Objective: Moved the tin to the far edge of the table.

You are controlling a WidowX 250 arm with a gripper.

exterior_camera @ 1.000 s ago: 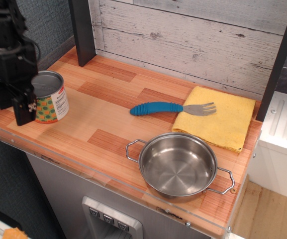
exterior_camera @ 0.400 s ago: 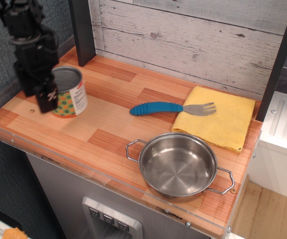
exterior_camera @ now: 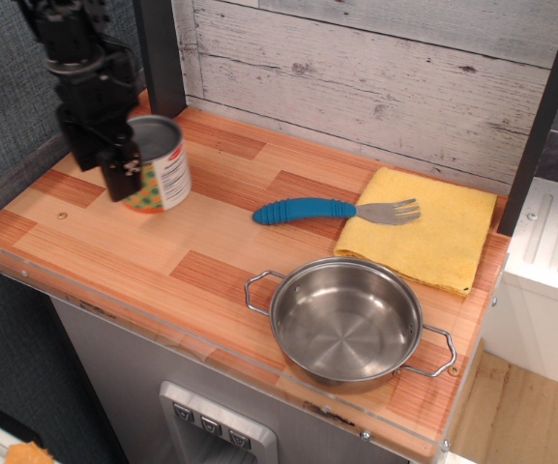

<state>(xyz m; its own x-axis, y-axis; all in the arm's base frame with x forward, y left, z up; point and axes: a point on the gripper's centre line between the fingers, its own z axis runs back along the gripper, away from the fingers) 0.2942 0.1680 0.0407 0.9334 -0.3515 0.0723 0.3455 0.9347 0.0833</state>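
Observation:
The tin (exterior_camera: 167,172), a short can with a grey lid and a green, orange and white label, is at the back left of the wood-plank table (exterior_camera: 201,253), slightly tilted and close to the dark post. My black gripper (exterior_camera: 130,170) comes down from the upper left and is open against the tin. Its near finger (exterior_camera: 121,180) lies against the tin's left side. The other finger is to the left, clear of the tin. I cannot tell whether the tin's base touches the table.
A steel pot (exterior_camera: 346,319) with two handles sits front right. A blue-handled fork (exterior_camera: 308,210) lies mid-table, its tines on a yellow cloth (exterior_camera: 433,242). A dark post (exterior_camera: 160,58) and the plank wall (exterior_camera: 375,77) bound the back. A clear rim (exterior_camera: 191,338) edges the front.
My gripper and the tin have moved together from the front left corner toward the back and right, ending near the dark post. Pot, fork and cloth have not moved.

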